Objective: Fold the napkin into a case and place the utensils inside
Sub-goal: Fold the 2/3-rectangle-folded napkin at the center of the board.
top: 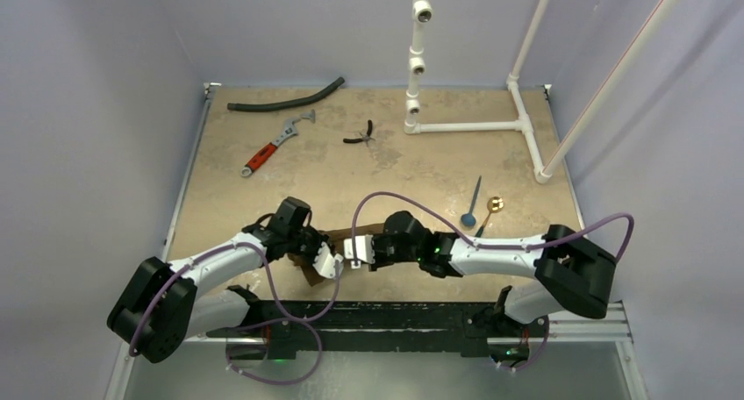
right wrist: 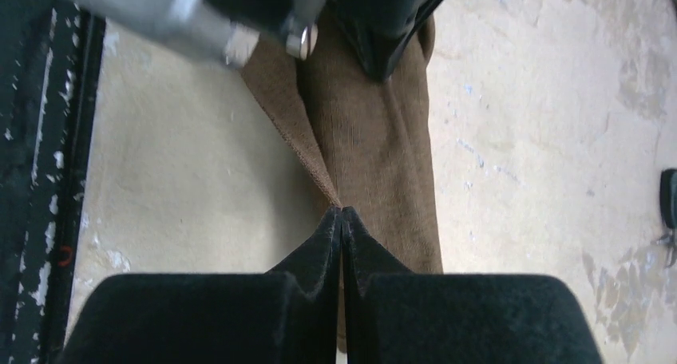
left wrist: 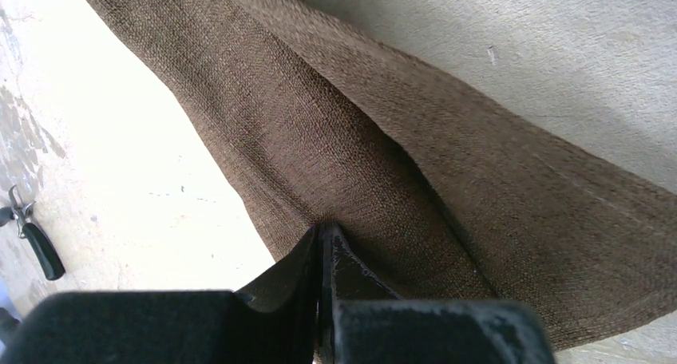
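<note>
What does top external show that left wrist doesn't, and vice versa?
Only top external: both arms, the right gripper, utensils, wrench and white pipe frame.
Only left wrist: the left gripper shut on a fold of the napkin, with the cloth weave up close.
Both: napkin, left gripper, tan table.

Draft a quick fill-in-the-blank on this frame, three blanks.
1. The left end effector and right end effector are ____ shut on the dark-brown cloth napkin.
2. Beside the slim blue-bowled spoon lies a second spoon whose bowl is ____.
3. The metal adjustable wrench has a ____ handle.
Missing: both; gold; red.
</note>
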Robot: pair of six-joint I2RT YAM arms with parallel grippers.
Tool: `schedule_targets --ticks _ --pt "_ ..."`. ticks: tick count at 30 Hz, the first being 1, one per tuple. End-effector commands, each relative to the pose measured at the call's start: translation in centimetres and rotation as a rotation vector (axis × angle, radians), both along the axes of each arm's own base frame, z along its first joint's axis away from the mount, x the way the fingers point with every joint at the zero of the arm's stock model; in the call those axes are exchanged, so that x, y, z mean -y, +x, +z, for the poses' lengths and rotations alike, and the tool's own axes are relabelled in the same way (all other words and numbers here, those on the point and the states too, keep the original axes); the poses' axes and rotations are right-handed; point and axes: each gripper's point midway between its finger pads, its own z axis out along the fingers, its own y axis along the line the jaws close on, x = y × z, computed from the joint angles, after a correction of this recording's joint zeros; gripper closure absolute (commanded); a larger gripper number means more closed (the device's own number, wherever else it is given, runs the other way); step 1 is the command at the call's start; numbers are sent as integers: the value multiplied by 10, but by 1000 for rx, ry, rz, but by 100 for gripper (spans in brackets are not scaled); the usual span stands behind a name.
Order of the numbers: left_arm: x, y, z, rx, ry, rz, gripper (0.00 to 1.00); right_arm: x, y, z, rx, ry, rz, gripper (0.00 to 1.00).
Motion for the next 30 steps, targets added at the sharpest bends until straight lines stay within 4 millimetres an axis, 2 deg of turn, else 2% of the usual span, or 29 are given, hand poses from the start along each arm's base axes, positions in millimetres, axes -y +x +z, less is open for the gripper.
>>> schedule_targets --ticks 1,4,8,14,18,21,24,27,30 --pt "-13 -30 -21 -119 47 -23 100 -21 -4 22 -54 63 58 100" --pt "-13 -33 -22 -124 46 -40 100 -22 3 24 -86 41 58 100" --pt "-13 -36 -22 -130 46 -55 100 -23 25 19 -176 6 24 100" --pt "-13 -40 -22 -136 52 -77 100 -26 44 -6 -267 -70 -23 100" --pt "-15 -45 -23 -143 63 -103 100 -14 62 -16 -302 -89 -98 100" --pt "-11 -40 -18 -134 48 -99 100 -12 71 -27 -351 -123 -123 100" --pt "-3 -25 -2 -105 9 -51 99 -15 71 -49 -427 -188 -138 100" --pt "6 0 32 -34 -76 41 96 -17 71 -64 -486 -237 -159 100" --pt "11 13 68 11 -145 86 89 -17 69 -72 -513 -256 -161 100"
